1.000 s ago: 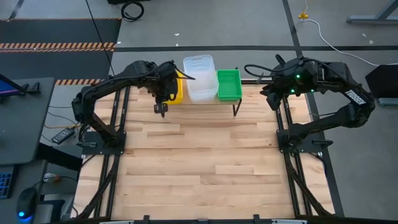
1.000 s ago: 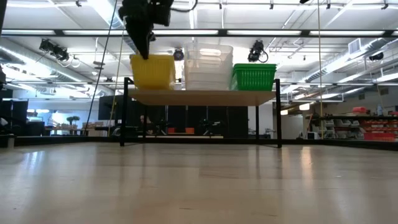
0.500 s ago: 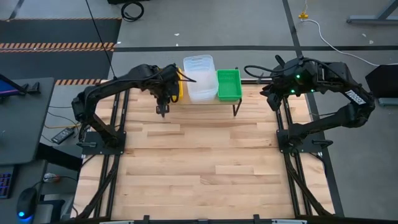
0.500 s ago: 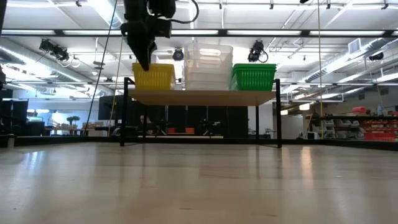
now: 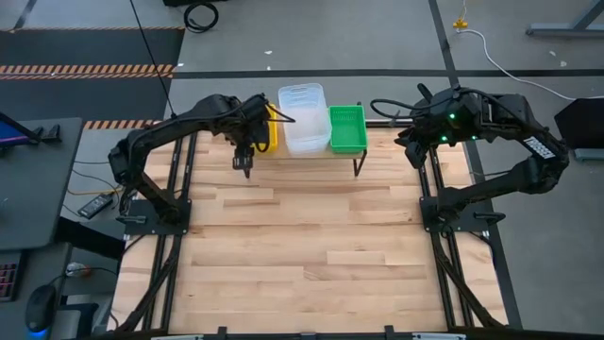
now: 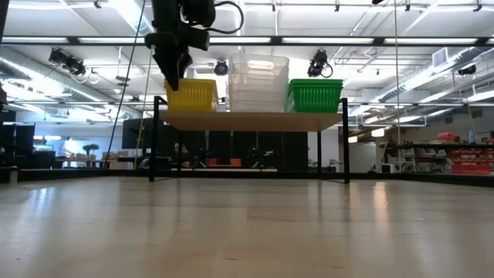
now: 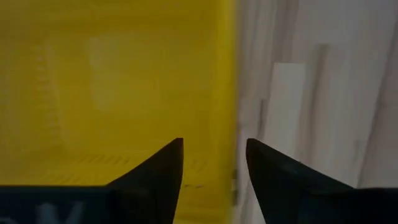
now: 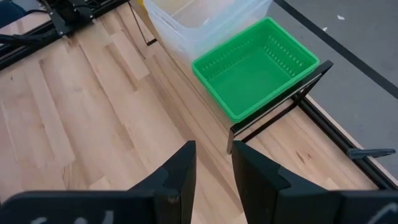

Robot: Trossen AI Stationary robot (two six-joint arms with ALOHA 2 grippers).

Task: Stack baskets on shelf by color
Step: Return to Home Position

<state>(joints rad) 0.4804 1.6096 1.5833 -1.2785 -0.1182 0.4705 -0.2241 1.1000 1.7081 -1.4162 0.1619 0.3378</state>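
The shelf (image 6: 255, 120) carries three lots of baskets side by side: yellow (image 6: 191, 94) at the left, clear (image 6: 258, 81) in the middle, green (image 6: 315, 95) at the right. My left gripper (image 7: 214, 155) is open just above the yellow basket's near rim (image 7: 235, 93). One finger stands over the basket's inside and the other outside it, and the rim runs between them untouched. My right gripper (image 8: 213, 162) hangs open over the table off the shelf's right end, near the green basket (image 8: 255, 68), with nothing between its fingers.
The shelf stands on thin black legs (image 8: 231, 140) at the table's far edge. The wooden tabletop (image 5: 302, 236) spreads out in front of it. The arm bases and their black frames (image 5: 156, 212) run along the left and right edges.
The yellow basket, held up a little above the shelf a second ago, has come down and now sits level and lower beside the clear ones. My left gripper has let go of it and stays just above its near rim.
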